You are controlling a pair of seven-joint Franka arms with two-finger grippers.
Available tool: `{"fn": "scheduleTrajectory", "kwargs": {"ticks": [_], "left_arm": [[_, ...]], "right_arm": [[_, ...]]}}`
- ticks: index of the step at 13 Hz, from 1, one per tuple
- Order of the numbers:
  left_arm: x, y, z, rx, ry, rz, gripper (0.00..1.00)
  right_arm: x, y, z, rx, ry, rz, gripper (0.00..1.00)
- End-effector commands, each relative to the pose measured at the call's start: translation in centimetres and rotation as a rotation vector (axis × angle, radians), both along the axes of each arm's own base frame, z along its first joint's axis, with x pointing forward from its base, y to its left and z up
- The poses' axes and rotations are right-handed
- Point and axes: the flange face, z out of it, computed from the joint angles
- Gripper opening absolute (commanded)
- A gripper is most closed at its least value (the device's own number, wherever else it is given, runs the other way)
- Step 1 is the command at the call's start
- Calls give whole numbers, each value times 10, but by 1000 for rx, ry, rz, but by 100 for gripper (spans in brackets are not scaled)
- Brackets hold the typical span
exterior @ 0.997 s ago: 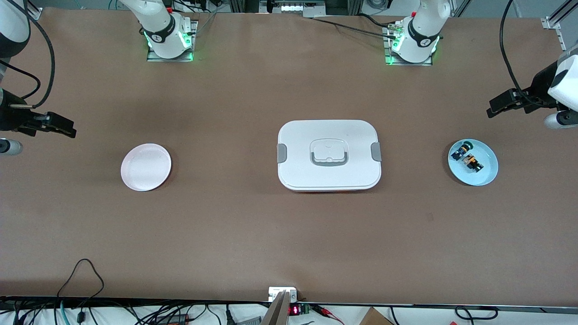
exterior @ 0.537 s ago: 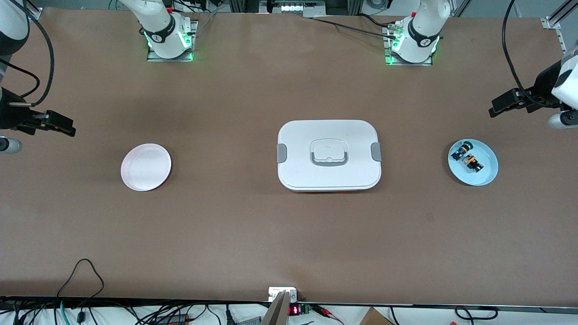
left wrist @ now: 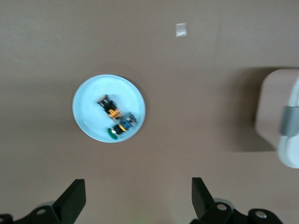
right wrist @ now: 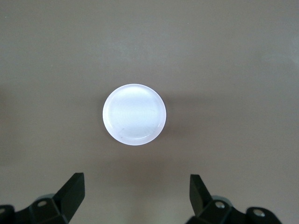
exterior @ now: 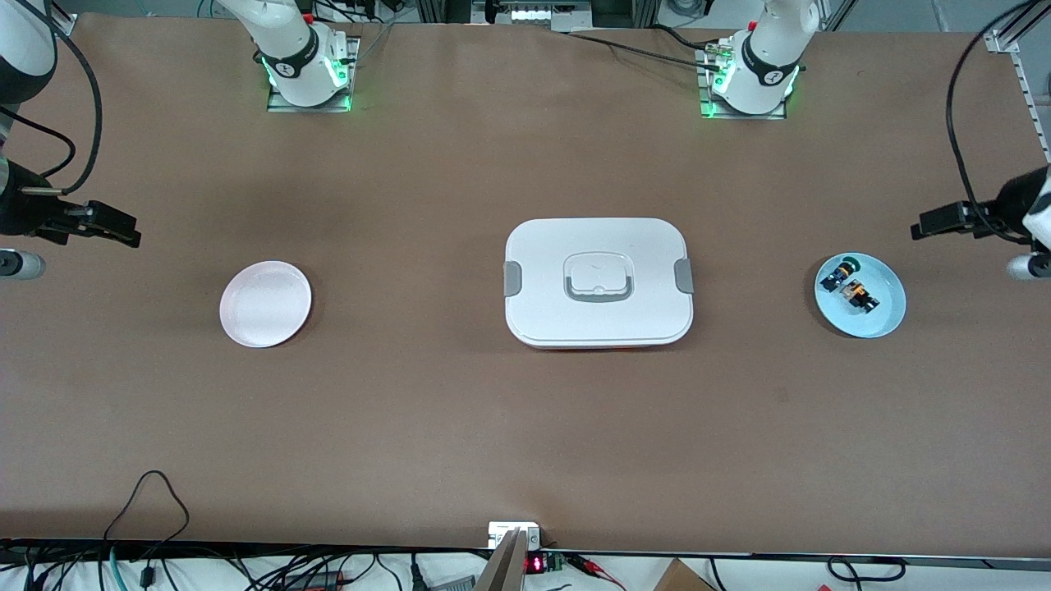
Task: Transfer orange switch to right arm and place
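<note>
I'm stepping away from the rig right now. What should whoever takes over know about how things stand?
Left end effector: open, empty, in the air above the table at the left arm's end, near the blue plate.
Right end effector: open, empty, above the table at the right arm's end, near the white plate.
Orange switch lies on the blue plate beside the green switch.
Done: nothing yet.
Left: pick up the orange switch, hand it to the right arm, place it.

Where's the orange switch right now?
The orange switch lies on the blue plate at the left arm's end, beside the green switch.
</note>
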Motion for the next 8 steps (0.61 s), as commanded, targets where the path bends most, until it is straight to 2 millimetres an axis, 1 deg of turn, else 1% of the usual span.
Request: {"fn": "scheduleTrajectory", "kwargs": {"ticks": [1,2,4,5,8], "left_arm": [[8,6,-39,14,3,-104,100],[8,13,-58,5,5,-121,100],[4,31,-103,-15,0,-159,100],[1,40,-121,-18,-16,-173,100],[-10,44,-168,1,-30,-251,100]], "right_arm": [[-2,2,2,3,-11,14,100],[0,2,2,3,-23,15,100],[0,3,1,5,-21,16,100],[0,3,2,5,-22,16,100],[0,3,2,5,-17,17,100]]}}
